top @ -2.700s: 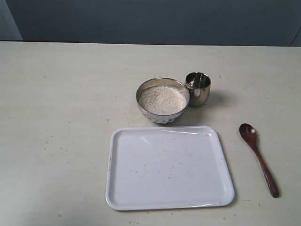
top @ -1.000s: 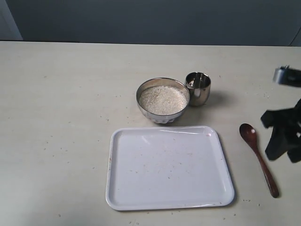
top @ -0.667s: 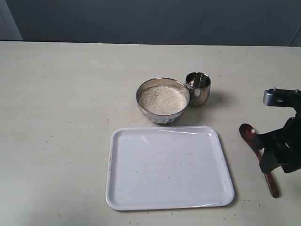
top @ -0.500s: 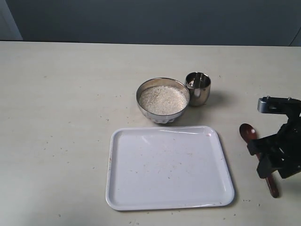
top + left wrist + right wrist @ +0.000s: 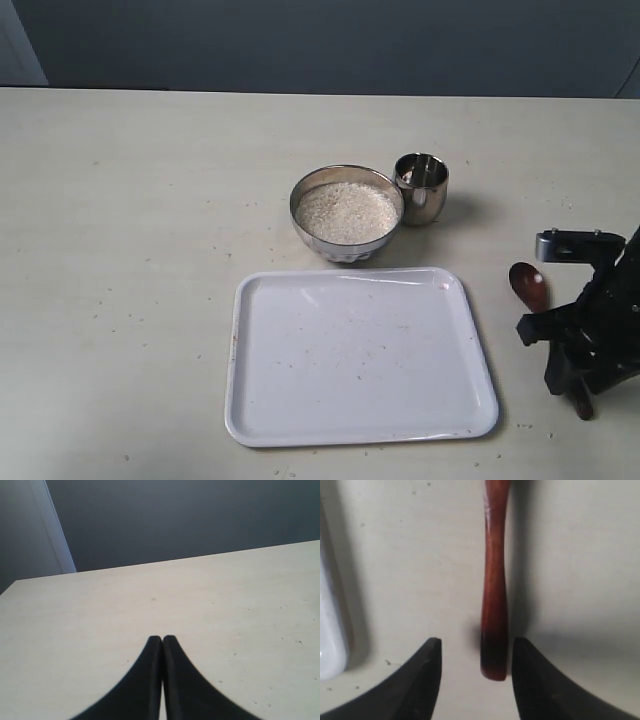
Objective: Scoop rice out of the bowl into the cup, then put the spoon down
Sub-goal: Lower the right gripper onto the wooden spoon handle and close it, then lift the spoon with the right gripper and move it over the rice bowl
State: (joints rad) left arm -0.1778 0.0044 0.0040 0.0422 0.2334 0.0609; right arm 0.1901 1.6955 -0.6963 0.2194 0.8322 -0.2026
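Note:
The steel bowl [image 5: 346,213], full of white rice [image 5: 346,210], stands mid-table with the small steel cup [image 5: 421,187] touching its right side. The dark wooden spoon [image 5: 530,287] lies flat on the table at the right; its handle [image 5: 494,595] runs between the fingers of my right gripper [image 5: 476,647]. That gripper [image 5: 578,372] is open and low over the handle's end, with the right finger close beside the wood and a gap on the other side. My left gripper [image 5: 162,640] is shut and empty over bare table, outside the exterior view.
A white rectangular tray [image 5: 360,355] with a few stray grains lies in front of the bowl, its right edge [image 5: 327,645] near the spoon handle. A dark wall runs behind the table's far edge.
My right arm came in from the right and dropped down over the spoon's handle, now covering most of it in the exterior view. Bowl, cup, tray and spoon have not moved.

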